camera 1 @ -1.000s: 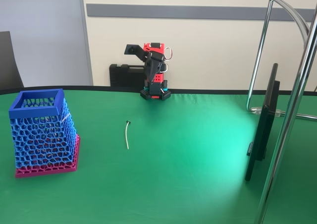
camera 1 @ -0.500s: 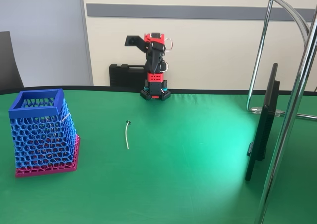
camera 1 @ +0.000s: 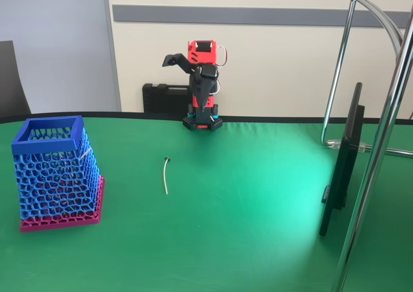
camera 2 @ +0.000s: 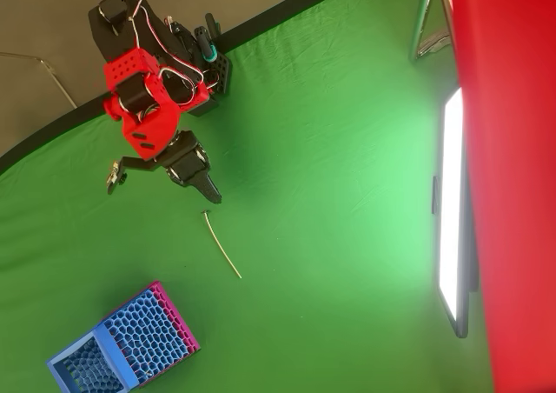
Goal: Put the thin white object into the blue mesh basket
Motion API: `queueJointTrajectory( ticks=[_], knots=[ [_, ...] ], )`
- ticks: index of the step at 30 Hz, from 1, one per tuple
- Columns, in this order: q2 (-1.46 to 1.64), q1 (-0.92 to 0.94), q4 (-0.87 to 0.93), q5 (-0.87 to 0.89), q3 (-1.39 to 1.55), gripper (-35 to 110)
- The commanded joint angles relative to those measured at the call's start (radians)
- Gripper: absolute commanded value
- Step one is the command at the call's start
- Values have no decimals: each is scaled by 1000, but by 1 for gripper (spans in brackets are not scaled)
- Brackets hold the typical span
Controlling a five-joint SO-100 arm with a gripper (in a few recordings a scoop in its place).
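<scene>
Strip count one: the thin white object (camera 1: pixel 166 176) (camera 2: pixel 222 245) lies flat on the green counter (camera 1: pixel 258 195), between the arm and the basket, touching neither. Fixed view: long axis runs near-far, slight curve, small dark end at the far tip toward the arm's base. Overhead view: axis runs diagonally, dark end upper left, just beside the lower finger. Basket count one: the blue mesh basket (camera 1: pixel 56 169) (camera 2: pixel 122 345) stands upright on its magenta base at the counter's left in the fixed view, well apart from the strip. End effector (camera 1: pixel 187 72) (camera 2: pixel 161 180) raised above the counter, fingers spread wide, holding nothing. No legible writing seen.
</scene>
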Motion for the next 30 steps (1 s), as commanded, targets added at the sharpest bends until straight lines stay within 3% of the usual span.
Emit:
queueJointTrajectory(
  ticks=[1, 30],
  knots=[
    [-46, 3, -17, -37, -51, 3],
    [-698, 181, 192, -627, -506, 1]
  ],
)
